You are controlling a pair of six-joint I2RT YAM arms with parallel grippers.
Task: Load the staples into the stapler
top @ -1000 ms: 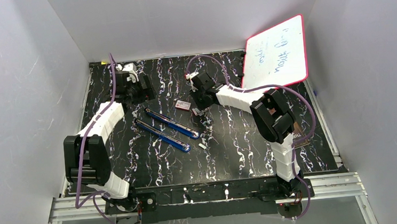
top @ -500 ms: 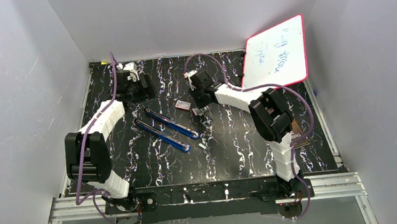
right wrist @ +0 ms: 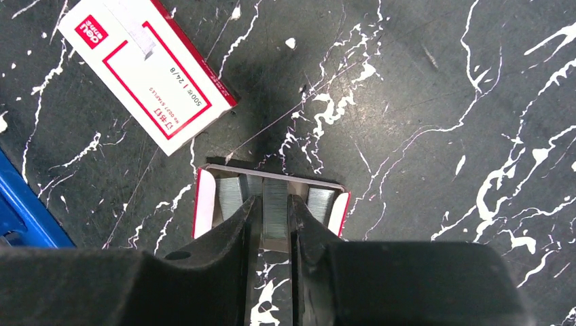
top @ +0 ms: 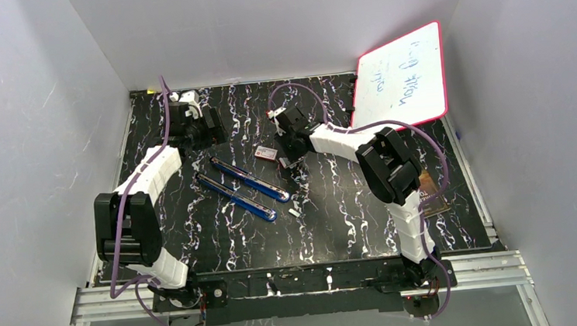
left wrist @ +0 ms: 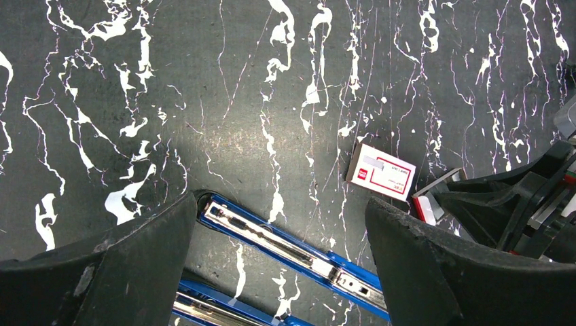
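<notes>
Soft, even light; crisp wrist views, dark shadow ahead of right pincer [right wrist: 275,207].

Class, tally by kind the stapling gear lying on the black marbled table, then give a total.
Blue stapler bars: 2
Red-and-white staple box: 1
Open tray holding staples: 1
Small pale loose piece, likely staples: 1
Total: 5
</notes>
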